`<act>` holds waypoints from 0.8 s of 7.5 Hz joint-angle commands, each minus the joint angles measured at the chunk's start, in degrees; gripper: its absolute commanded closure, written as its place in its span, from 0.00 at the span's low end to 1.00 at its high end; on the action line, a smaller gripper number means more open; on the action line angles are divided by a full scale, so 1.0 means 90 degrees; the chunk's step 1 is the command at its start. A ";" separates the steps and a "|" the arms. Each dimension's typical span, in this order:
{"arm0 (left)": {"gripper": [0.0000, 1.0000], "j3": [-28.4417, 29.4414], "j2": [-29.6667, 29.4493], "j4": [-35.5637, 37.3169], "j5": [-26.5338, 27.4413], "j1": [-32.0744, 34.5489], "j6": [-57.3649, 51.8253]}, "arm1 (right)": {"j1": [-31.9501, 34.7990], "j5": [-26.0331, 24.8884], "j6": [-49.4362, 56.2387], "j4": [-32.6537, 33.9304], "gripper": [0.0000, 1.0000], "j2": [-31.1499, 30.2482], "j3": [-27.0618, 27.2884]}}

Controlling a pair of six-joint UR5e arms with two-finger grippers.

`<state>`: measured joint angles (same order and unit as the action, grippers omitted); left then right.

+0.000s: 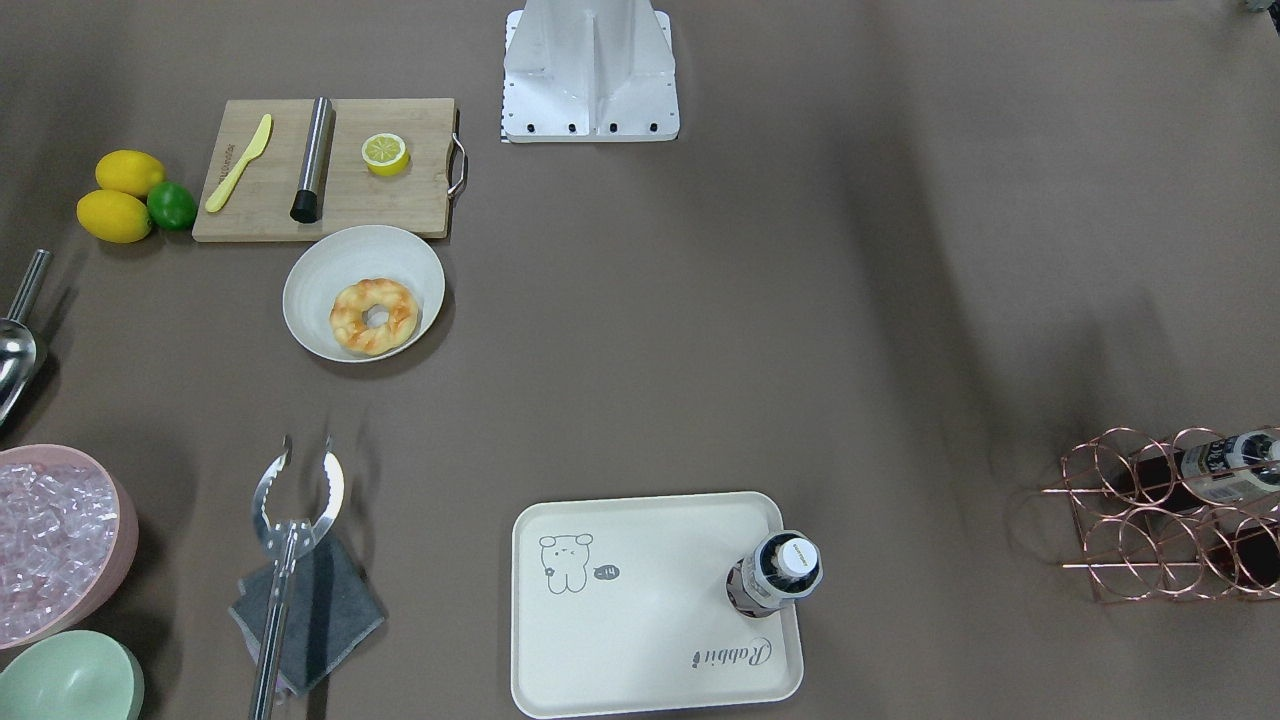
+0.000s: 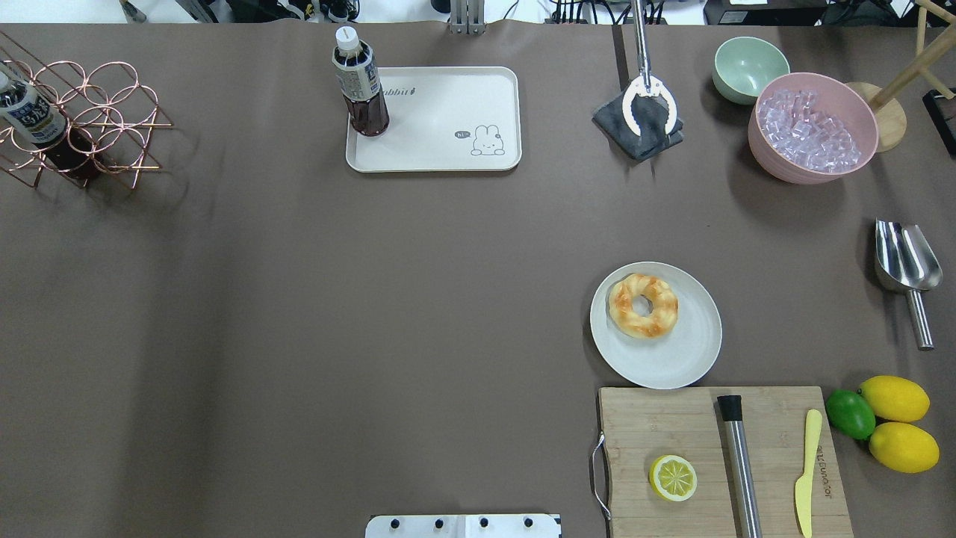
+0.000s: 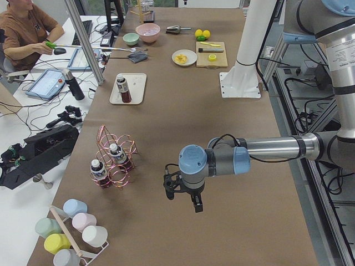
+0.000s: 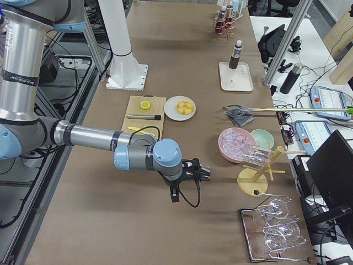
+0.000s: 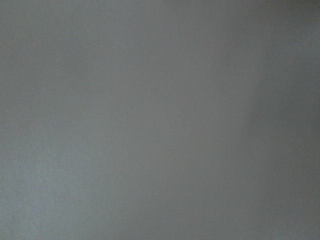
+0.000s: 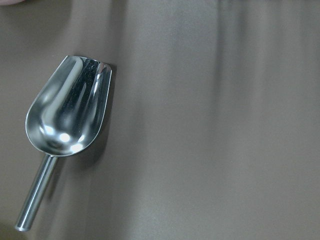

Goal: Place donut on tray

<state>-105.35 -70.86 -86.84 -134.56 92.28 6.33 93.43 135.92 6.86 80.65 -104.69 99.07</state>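
- The overhead and front-facing views lay out the table but show neither arm, only the robot's base plate [image 2: 463, 525].
- In them the donut [image 2: 643, 305] lies flat in a white dish [image 2: 687, 359], off centre. The dish sits right against the far edge of the wooden cutting board [image 2: 672, 426], which carries a lemon half [image 2: 673, 477].
- The tray [image 2: 448, 112] is well apart from the donut, at the operators' side of the table. A bottle [image 2: 360, 90] stands upright near the middle of one of its short sides, and the cartoon and script are uncovered.
- Only the exterior left view shows the left gripper [image 3: 183, 194]. It hangs on a level forearm, pointing down over the brown table cover, near the copper wire rack [image 3: 113, 160] but apart from it. From this view I cannot tell whether its fingers are apart or together.
- Only the exterior right view shows the right gripper [image 4: 201, 172]. It points down at the table, near the pink ice bowl [image 4: 237, 144] and far from the donut. I cannot tell how its fingers stand here either.
- The left wrist view shows only plain table cover.
- The right wrist view shows a metal scoop [image 6: 67, 110] lying hollow-side up on the cover, its handle toward the lower left.
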 commanded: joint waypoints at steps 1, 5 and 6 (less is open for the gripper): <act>0.02 -0.0013 -0.0007 -0.0019 0.0068 0.0000 -0.0010 | 0.0009 -0.0014 0.0000 0.0004 0.06 -0.0008 0.0008; 0.02 0.0094 -0.0046 0.0000 0.0107 0.0010 0.0010 | 0.0010 -0.0053 0.0000 -0.0006 0.07 0.0060 -0.0001; 0.02 0.0084 -0.0027 0.0000 0.0107 0.0010 0.0010 | 0.0010 -0.0043 0.0000 0.0004 0.07 0.0079 0.0008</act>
<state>-104.58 -71.31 -86.84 -133.58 92.35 6.37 93.52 135.44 6.87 80.61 -104.28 99.02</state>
